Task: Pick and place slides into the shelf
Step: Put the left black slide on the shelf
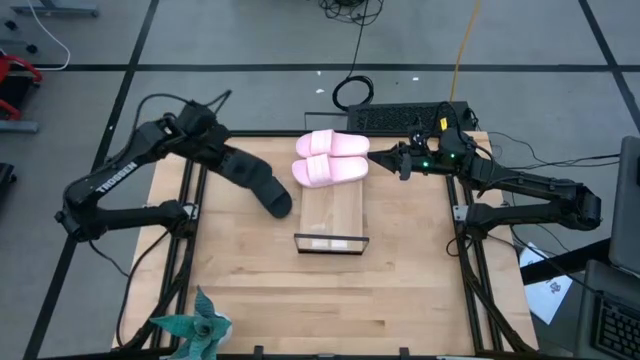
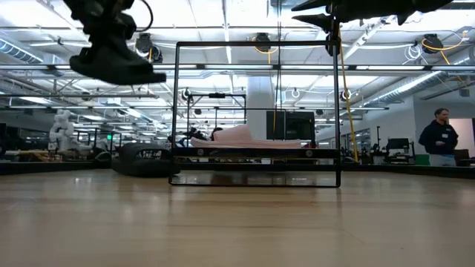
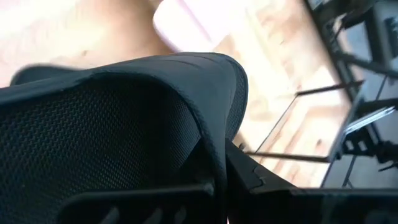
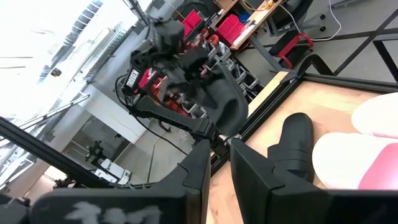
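My left gripper (image 1: 232,163) hangs high over the table's left half, shut on a matte black slide (image 2: 119,65) that fills the left wrist view (image 3: 124,112). The second black slide (image 2: 145,159) lies flat on the table left of the shelf, also seen in the right wrist view (image 4: 292,146). Two pale pink slides (image 1: 330,158) lie side by side on the far end of the light-wood shelf (image 1: 333,215). My right gripper (image 1: 378,156) is slightly open and hovers in the air just right of the pink slides, touching nothing. My left gripper holds the black slide by an edge (image 3: 214,155), pinched between the two fingers (image 3: 252,177); which part of the slide that edge belongs to, I cannot tell. The fingers come down from above. The slide is lifted clear and hangs roughly level below the gripper (image 2: 111,52).
A green paper ornament (image 1: 195,325) sits at the table's near-left edge. A black keyboard (image 1: 410,118) and cables lie beyond the far edge. The shelf's thin dark frame (image 2: 338,111) stands tall above its board. A person (image 2: 441,137) stands in the room behind.
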Controlling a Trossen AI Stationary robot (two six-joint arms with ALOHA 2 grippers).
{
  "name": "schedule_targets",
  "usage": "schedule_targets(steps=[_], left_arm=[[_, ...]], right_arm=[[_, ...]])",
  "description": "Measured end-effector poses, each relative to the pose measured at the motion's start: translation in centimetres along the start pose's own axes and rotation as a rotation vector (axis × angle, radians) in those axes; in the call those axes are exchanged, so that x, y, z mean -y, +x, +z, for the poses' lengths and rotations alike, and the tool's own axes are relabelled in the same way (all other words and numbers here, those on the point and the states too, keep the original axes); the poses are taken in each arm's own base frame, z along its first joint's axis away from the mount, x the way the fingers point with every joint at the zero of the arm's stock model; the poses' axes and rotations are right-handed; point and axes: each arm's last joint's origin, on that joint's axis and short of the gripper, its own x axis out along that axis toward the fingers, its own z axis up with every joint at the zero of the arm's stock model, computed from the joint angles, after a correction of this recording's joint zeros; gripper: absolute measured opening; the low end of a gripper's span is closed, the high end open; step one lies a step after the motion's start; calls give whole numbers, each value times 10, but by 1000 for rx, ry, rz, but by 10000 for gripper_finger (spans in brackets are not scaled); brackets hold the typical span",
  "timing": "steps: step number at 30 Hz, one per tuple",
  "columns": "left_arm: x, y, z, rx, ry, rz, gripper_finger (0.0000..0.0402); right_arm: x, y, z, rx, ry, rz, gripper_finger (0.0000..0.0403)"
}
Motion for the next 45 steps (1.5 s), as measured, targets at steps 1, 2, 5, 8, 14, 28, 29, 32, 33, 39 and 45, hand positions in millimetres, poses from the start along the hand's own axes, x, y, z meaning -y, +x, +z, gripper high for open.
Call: schedule_targets(steps=[1,2,5,8,14,28,29,32,33,39,45], left_arm=[[3,-4,2,16,-6,-6,0],[6,-8,4,30,-10,-11,0],[13,-17,8,67,-17,-30,0],[22,-20,13,112,-21,-68,0],[40,-13,24,164,-49,-197,0],[91,70,48,54,-128,-363,0],[93,76,50,57,-137,-371,0],[99,93,59,78,-160,-409,0],[100,97,61,87,-177,-411,0],[113,132,59,30,-265,-445,0],[122,162,55,25,-333,-434,0]], right_arm=[[0,0,0,0,0,0,54],[0,0,0,0,-1,0,54],[0,0,0,-4,-11,-3,54],[0,0,0,-4,-18,-4,54],[0,0,0,-3,-26,-2,54],[3,-1,4,18,-88,-18,54],[4,-1,4,19,-98,-19,54],[4,-1,5,22,-116,-23,54],[5,-2,5,24,-122,-26,54],[8,-3,9,39,-127,-42,54],[11,-4,11,47,-172,-58,54]])
